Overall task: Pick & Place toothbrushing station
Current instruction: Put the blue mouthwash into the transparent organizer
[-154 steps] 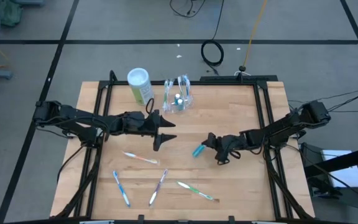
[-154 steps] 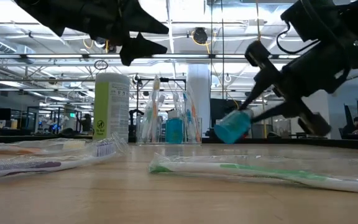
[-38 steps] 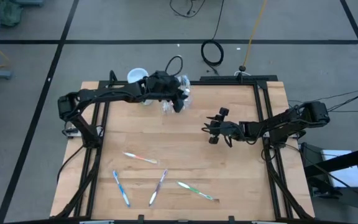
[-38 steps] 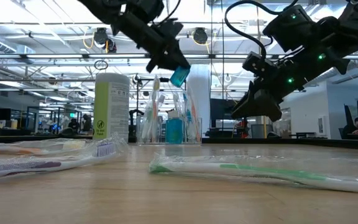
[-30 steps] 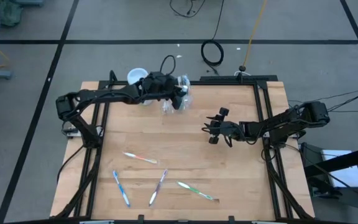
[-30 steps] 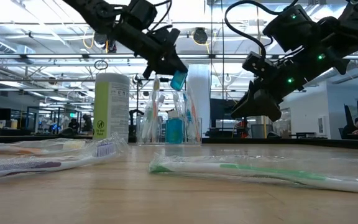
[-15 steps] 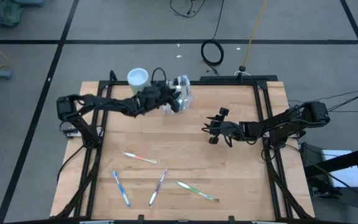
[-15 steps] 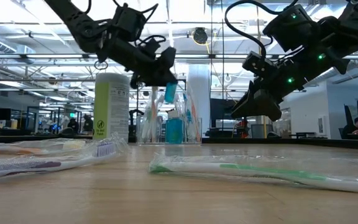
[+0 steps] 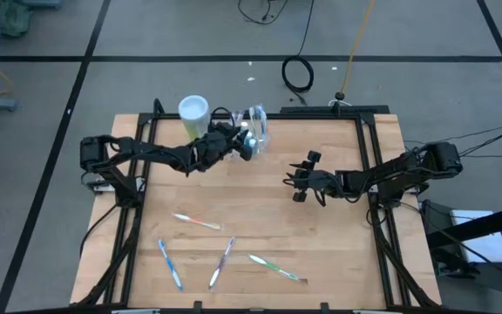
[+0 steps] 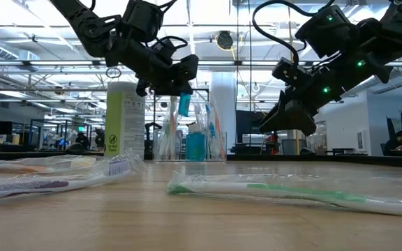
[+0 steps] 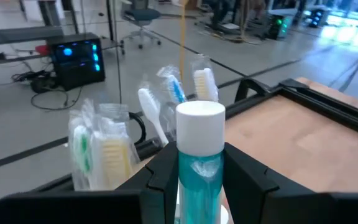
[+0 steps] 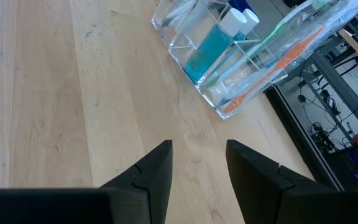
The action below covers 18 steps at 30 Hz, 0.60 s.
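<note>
We saw a wooden table in a wide hall. The left gripper pinched a blue bottle just above the holder near the far edge; the right gripper, seemingly empty, hung spread mid-table.

Robotics lab: ceiling trusses, floor cables, workstations.

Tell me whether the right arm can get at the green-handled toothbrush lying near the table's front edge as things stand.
Probably yes. The right gripper hangs open and empty over mid-table, and only bare wood lies between it and the green-handled toothbrush. The left gripper is far off at the toothbrushing station.
</note>
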Tool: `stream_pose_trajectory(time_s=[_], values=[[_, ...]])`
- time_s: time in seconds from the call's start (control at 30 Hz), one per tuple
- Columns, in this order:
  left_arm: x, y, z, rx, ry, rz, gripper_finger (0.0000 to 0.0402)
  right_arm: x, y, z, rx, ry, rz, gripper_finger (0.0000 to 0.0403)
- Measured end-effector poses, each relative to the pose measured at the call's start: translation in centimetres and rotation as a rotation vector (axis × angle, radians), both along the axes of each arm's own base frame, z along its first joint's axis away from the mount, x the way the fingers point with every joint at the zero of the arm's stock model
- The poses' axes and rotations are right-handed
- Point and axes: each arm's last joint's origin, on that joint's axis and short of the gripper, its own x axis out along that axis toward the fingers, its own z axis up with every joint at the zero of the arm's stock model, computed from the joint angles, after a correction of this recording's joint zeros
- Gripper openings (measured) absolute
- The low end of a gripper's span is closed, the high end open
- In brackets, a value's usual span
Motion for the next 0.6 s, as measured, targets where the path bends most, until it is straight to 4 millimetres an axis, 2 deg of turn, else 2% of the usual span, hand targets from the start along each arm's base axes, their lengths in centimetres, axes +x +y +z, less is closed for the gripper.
stream_pose_trajectory(time_s=[0.27, 0.6], values=[[0.4, -1.0, -0.4, -0.011, -0.038, 0.049, 0.0102, 0.0, 0.0, 0.0, 0.000, 0.000, 0.000, 0.0142], [1.6, -0.5, -3.3, 0.018, -0.047, 0.149, 0.0102, 0.0, 0.0, 0.1, 0.000, -0.007, 0.000, 0.0142]])
